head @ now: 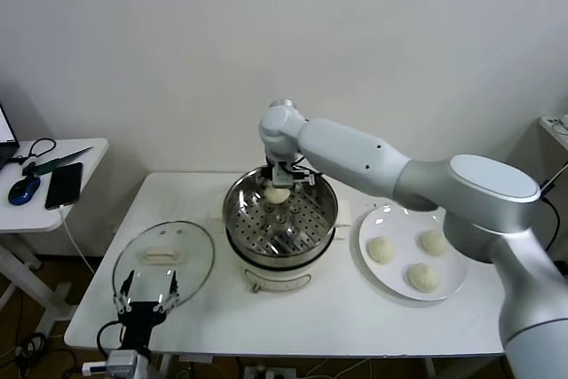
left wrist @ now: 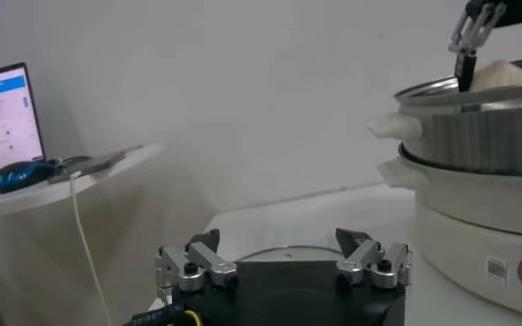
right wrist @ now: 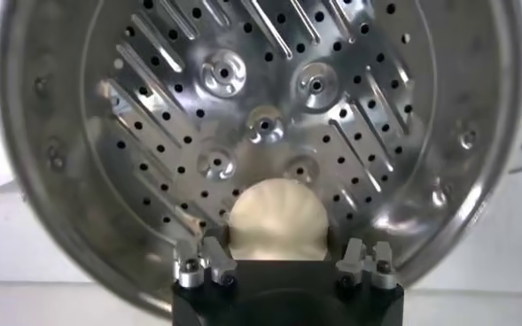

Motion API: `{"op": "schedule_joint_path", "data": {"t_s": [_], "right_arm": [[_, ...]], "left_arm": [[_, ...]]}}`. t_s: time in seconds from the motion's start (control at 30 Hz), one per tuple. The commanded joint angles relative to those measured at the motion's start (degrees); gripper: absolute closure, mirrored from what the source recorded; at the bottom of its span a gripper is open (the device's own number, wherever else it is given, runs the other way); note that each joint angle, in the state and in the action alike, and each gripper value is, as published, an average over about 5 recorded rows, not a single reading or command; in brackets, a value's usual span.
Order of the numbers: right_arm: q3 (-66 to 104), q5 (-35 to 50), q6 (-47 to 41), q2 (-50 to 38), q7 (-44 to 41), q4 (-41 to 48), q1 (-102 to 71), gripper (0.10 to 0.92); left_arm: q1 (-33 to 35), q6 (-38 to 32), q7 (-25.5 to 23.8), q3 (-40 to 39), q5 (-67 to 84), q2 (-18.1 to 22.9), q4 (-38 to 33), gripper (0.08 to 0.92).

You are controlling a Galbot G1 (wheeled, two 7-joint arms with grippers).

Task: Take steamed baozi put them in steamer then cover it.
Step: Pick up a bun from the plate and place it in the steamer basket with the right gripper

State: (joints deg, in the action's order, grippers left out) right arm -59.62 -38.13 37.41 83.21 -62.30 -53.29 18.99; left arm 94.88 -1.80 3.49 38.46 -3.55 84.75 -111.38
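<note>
The right gripper (head: 278,185) holds one bun (head: 278,193) between partly closed fingers, just above the steamer (head: 240,210) floor at twelve o'clock inside the basket. Three buns wait on the plate (head: 368,264) at three o'clock. The left gripper (head: 147,293) idles, spread wide, beside the lid (head: 191,255).

Right arm (head: 426,179) — smooth silver-grey shells, fat rounded links, a lighter ball-shaped housing at the wrist joint. Right pincer (head: 279,193) is black, small, with thin dark cables running into it; its wrist view shows a black block base and two silver finger mounts with dark round screws. Left pincer (head: 146,295) — black body, skeletal silver-and-black fingers (left wrist: 194,263), same silver mounts with black screws, a yellowish cable at the base.
</note>
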Motion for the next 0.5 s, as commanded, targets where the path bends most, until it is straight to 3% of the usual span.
{"op": "schedule_joint_path", "data": {"t_s": [0.03, 0.27, 0.5], "right_arm": [[0.10, -2.23, 0.74, 0.81, 0.62, 2.10, -1.55, 0.318], [0.87, -1.77, 0.91, 0.95, 1.64, 2.68, -1.90, 0.217], [1.40, 1.56, 0.79, -1.87, 0.33, -1.55, 1.97, 0.203]], "left_arm": [[0.13, -0.05, -0.02, 0.05, 0.08, 0.08, 0.14, 0.177], [0.00, 0.00, 0.06, 0.04, 0.08, 0.11, 0.28, 0.177], [-0.02, 0.09, 0.12, -0.12, -0.03, 0.16, 0.19, 0.177]]}}
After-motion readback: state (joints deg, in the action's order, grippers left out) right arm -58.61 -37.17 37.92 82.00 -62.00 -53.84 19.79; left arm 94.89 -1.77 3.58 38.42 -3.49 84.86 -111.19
